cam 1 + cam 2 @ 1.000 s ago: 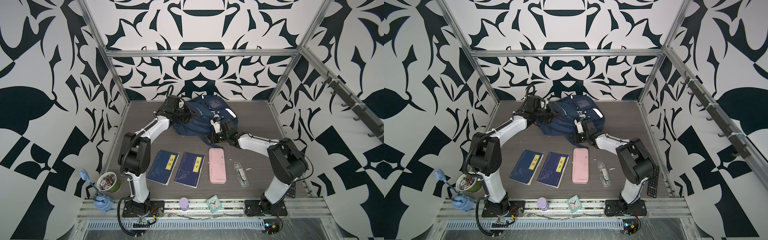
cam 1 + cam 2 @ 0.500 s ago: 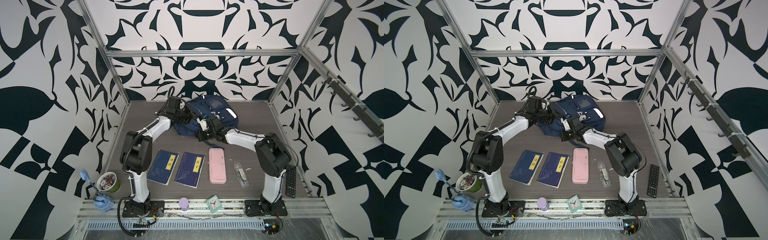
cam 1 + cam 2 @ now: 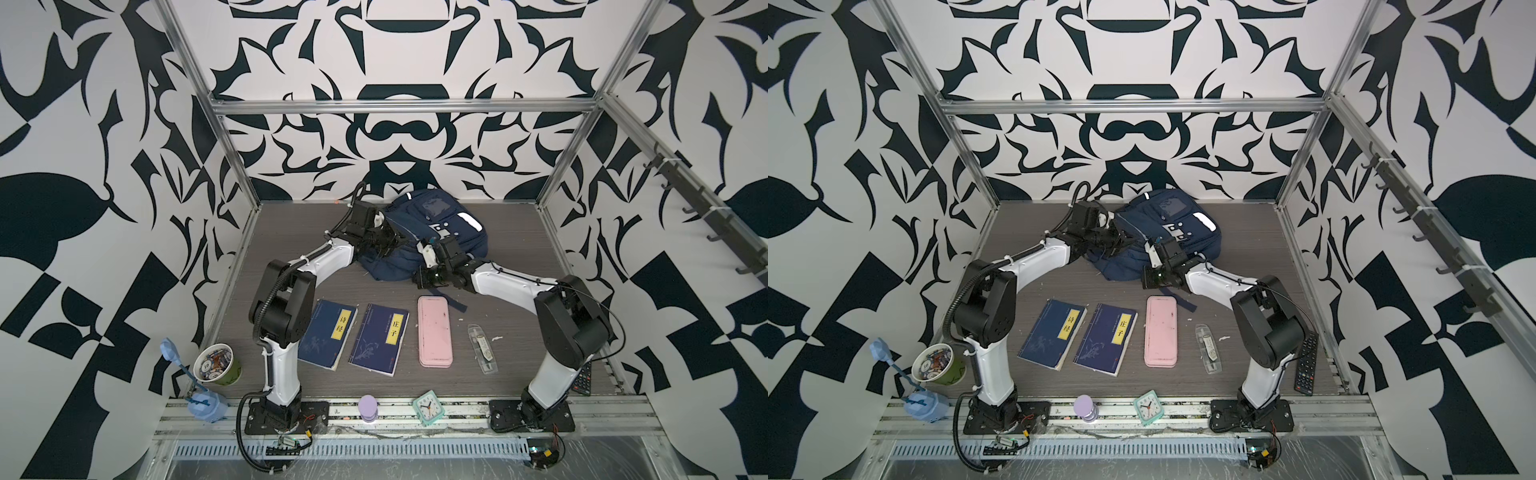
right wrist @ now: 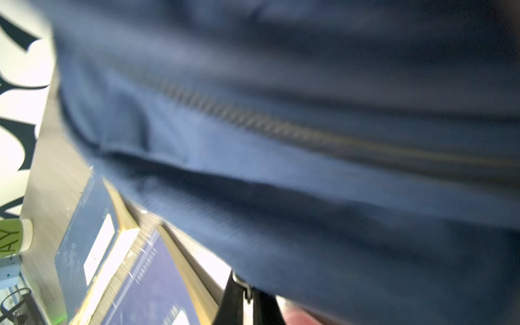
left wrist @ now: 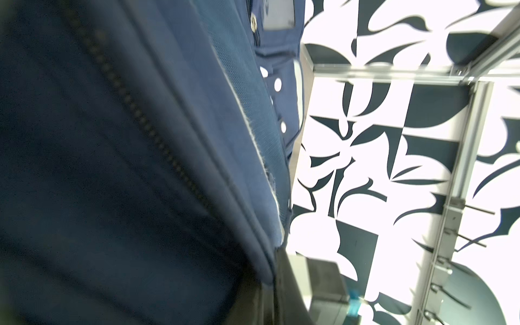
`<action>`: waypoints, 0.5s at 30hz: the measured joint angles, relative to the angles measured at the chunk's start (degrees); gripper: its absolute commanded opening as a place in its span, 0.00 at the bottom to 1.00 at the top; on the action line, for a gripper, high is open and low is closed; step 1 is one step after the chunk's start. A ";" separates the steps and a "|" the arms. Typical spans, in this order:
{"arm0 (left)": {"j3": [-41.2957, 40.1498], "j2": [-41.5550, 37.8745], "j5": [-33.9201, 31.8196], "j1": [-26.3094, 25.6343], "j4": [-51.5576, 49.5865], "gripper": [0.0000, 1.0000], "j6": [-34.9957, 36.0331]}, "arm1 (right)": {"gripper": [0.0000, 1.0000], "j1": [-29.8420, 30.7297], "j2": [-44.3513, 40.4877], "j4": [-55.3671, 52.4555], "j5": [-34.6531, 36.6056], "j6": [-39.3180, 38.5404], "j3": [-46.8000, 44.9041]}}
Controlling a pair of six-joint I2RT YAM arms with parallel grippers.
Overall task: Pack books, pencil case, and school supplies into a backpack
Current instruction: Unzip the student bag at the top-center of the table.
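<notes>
**Packing: nothing in yet**

My L claw (image 3: pixel 390 242) & R claw (image 3: pixel 424 277) are both pinched shut on backpack (image 3: pixel 434 218) fabric near the zip. Books (image 3: pixel 328 334), pink pencil case (image 3: pixel 434 331) and clear supplies packet (image 3: pixel 482 349) lie on bench (image 3: pixel 291 249), base-side of both claws. Bag prob. needs opening first.

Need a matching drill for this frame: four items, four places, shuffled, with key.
Items
1. backpack
2. pink case
3. alarm clock
4. remote

Places
A. on the front metal rail
B. at the table's side edge, beside the right arm
C. at the far end of the table
D. flat between a book and the clear packet

Pairs: 1-C, 2-D, 3-A, 4-B
</notes>
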 measured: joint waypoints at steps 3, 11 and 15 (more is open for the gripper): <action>0.00 1.75 0.04 -2.10 2.40 0.12 -0.72 | 0.04 -2.51 -2.86 -2.47 0.31 -0.09 -1.90; 0.00 5.16 0.96 -4.33 6.58 0.12 -3.13 | 0.04 -4.31 -5.40 -4.20 1.97 -0.20 -6.23; 0.00 5.16 1.07 -4.39 6.64 0.12 -3.23 | 0.04 -4.31 -5.95 -3.30 1.99 -0.11 -7.54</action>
